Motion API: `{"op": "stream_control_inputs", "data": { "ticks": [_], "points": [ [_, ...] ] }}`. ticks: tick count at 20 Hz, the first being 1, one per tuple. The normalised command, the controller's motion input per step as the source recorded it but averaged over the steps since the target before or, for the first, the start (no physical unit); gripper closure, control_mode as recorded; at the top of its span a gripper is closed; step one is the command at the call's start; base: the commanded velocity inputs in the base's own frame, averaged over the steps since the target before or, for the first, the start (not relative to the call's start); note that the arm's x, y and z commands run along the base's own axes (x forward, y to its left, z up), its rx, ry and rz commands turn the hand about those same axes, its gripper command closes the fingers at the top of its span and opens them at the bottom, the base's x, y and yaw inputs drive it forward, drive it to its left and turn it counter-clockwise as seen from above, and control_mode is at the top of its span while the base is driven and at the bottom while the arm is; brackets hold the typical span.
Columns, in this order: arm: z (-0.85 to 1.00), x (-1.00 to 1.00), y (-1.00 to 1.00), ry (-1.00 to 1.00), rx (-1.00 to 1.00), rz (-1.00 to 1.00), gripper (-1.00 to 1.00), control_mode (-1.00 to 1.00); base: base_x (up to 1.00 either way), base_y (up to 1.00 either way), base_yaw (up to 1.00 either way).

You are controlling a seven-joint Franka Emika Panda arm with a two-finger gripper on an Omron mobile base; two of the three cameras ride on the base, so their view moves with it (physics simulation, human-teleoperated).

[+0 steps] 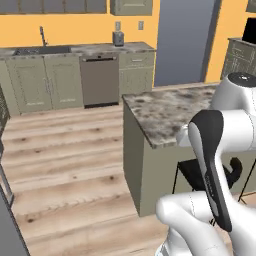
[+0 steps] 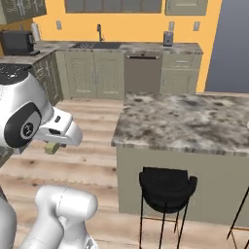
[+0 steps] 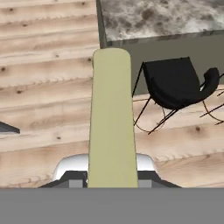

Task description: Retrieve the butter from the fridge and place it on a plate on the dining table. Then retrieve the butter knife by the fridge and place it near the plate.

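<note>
Pincer (image 3: 112,177) grips one butter (image 3: 111,118) stick above the wood floor, left of one black stool (image 3: 175,83)

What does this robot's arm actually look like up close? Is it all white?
Mostly. The arm is made of smooth, rounded glossy white shells, with dark grey-black bands at the joints and a round black cap with a small white mark on one. The gripper sits on a white wedge-shaped hand. No loose cables show.

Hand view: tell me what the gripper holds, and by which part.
The butter, a pale yellow stick, is held at its near end; the rest juts forward above the wood floor.
</note>
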Motion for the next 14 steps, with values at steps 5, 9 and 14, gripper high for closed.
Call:
{"op": "stream_control_inputs", "data": {
  "ticks": [5,9,14],
  "points": [
    [0.0,0.0,0.0,0.0,0.0,0.0,1.0,1.0,-0.55,-0.88,-0.41],
    [0.0,0.0,0.0,0.0,0.0,0.0,1.0,1.0,0.17,-1.0,0.01],
    [0.0,0.0,0.0,0.0,0.0,0.0,1.0,1.0,0.18,-1.0,0.04]
  ]
}}
